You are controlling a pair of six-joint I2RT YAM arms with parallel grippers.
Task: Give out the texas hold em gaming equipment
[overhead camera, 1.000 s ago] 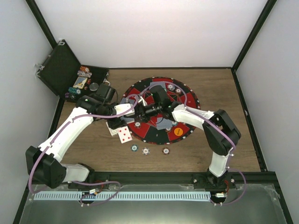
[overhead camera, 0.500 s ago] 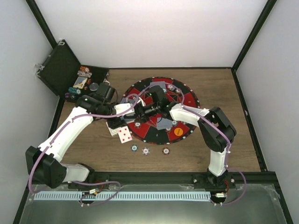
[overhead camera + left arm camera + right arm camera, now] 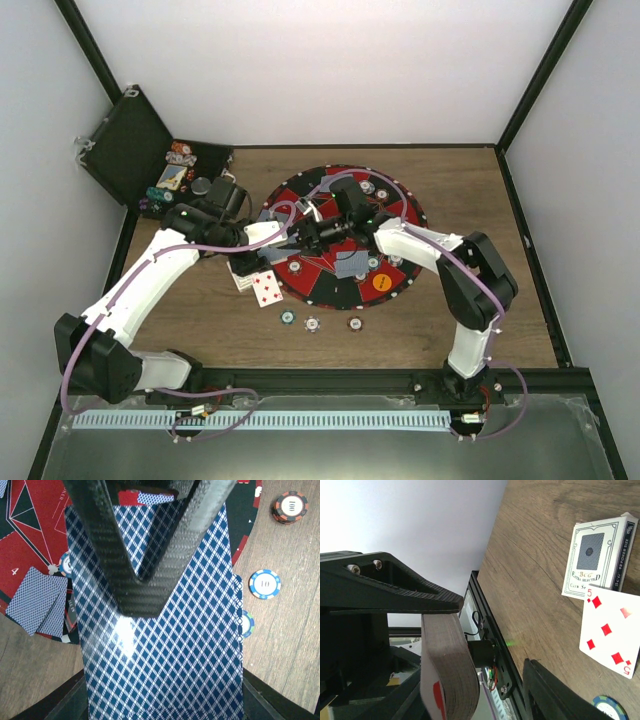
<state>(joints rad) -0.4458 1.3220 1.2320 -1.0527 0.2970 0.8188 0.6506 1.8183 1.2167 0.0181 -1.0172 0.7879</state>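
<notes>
A card box (image 3: pixel 597 557), a five of diamonds (image 3: pixel 609 630) and three chips (image 3: pixel 313 323) lie on the counter (image 3: pixel 480 200) beside the round mat (image 3: pixel 335 290). Both arms reach inward over the mat's left edge: the left tool (image 3: pixel 142 597) is closed tight on the deck of cards (image 3: pixel 165 670), and the right tool (image 3: pixel 306 234) stands half open around the deck's free end. Whether its jaws touch the cards is hard to see.
</notes>
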